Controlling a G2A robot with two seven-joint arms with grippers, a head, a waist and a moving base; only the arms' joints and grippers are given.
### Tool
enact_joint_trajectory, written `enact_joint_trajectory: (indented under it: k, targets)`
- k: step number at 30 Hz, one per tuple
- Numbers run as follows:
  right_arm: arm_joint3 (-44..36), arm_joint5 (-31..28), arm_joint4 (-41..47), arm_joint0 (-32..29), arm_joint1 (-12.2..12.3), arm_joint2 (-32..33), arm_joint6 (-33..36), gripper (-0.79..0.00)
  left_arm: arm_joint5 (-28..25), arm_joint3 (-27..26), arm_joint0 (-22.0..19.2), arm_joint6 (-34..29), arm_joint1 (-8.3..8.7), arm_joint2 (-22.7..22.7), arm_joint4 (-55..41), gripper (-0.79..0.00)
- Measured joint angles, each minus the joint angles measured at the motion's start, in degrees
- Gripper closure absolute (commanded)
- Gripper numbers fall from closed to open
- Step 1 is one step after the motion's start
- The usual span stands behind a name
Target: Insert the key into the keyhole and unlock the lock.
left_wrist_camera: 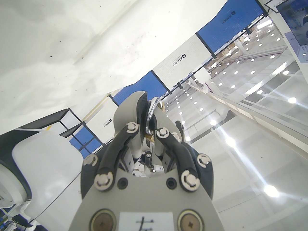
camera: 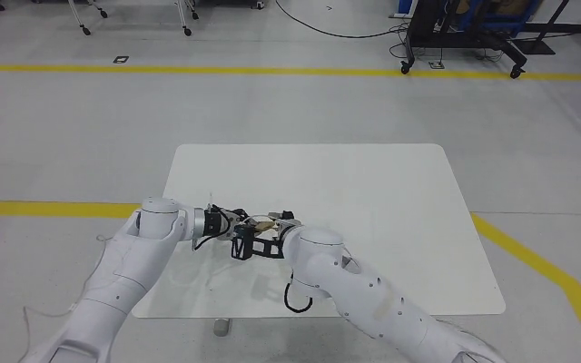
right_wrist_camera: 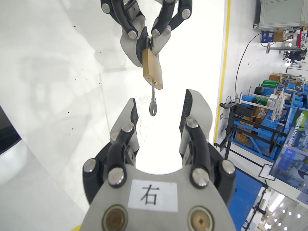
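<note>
Workshop floor (camera: 272, 109), pale grey with yellow lane tape, runs round the white rounded-corner desk (camera: 381, 200). Both arms meet above its near-left part, held off the surface.

Left end effector (right_wrist_camera: 148, 46): fingers clamped on the top of the brass rectangular padlock (right_wrist_camera: 152, 72), pinching at its silver steel shackle (left_wrist_camera: 151, 112). The lock body juts out from the pads, slightly tilted, with its keyhole end facing the right wrist.

Right end effector (right_wrist_camera: 158, 108): fingers apart, one on each side of the key's round head, touching nothing as far as I can tell.

Small silver key (right_wrist_camera: 153, 99): blade in the keyhole on the padlock's end face, head sticking out free between the open right fingers. Depth of seating I cannot tell.

My read: insertion looks done and the turn remains.

What could go wrong:
- The key sits nearer one right finger than the other. If I close as things stand, that finger lands first, shoves the head sideways and levers the lock.
- The left grip holds only the shackle end, so turning torque could pivot the brass body in the pads rather than rotate the cylinder.
- If the blade is not fully home, it won't turn, and forcing it twists the lock loose.
- Any pull-back during the turn would draw the key out and drop it onto the desk.
</note>
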Motion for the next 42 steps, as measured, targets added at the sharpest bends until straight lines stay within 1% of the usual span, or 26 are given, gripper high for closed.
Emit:
enact_joint_trajectory:
  k: [1, 2, 3, 5, 6, 7, 8, 10, 14, 25, 42]
  targets:
    - [-0.4, -0.3, -0.1, -0.7, 0.3, 0.7, -0.9, -0.465, 0.0, 0.0, 0.0, 0.0, 0.02, 0.0, 0.0, 0.000]
    - [-0.8, -0.7, -0.3, -1.6, 0.6, 1.7, -2.1, -0.437, 0.0, 0.0, 0.0, -0.1, 0.05, 0.0, 0.0, 0.000]
    - [-1.1, -1.1, -0.5, -2.2, 0.8, 2.3, -2.9, -0.391, -0.1, 0.0, 0.0, -0.1, 0.07, 0.0, -0.1, 0.000]
    - [-1.6, -2.1, -0.7, -3.6, 1.3, 3.6, -4.5, -0.345, -0.1, 0.0, 0.0, -0.2, 0.10, 0.1, 0.0, 0.000]
    - [-1.6, -2.5, -0.9, -4.0, 1.5, 4.0, -5.0, -0.305, -0.2, 0.0, -0.1, -0.3, 0.11, 0.2, 0.0, 0.000]
    - [-1.6, -2.9, -1.0, -4.3, 1.6, 4.3, -5.3, -0.289, -0.2, 0.0, -0.1, -0.3, 0.13, 0.2, 0.0, 0.000]
    - [-1.6, -3.2, -1.2, -4.7, 1.8, 4.5, -5.6, -0.237, -0.2, 0.0, -0.1, -0.4, 0.14, 0.3, 0.0, 0.000]
    - [-1.5, -3.4, -1.4, -4.9, 1.9, 4.8, -6.1, -0.194, -0.2, 0.0, -0.2, -0.6, 0.17, 0.4, 0.1, 0.000]
    - [-1.2, -3.0, -2.2, -4.9, 1.9, 4.8, -6.2, 0.000, -0.5, 0.1, -0.4, -0.9, 0.23, 0.7, 0.3, 0.000]
    - [-0.8, -2.7, -1.9, -4.0, 1.6, 4.2, -5.8, 0.000, -1.4, -0.2, -0.6, -1.0, 0.45, 1.1, 1.2, 0.000]
    - [-1.2, -2.8, -5.0, -2.4, 0.7, 0.5, -1.0, 0.000, -1.1, -1.8, 0.0, 1.0, 0.69, 1.3, 1.3, 0.000]
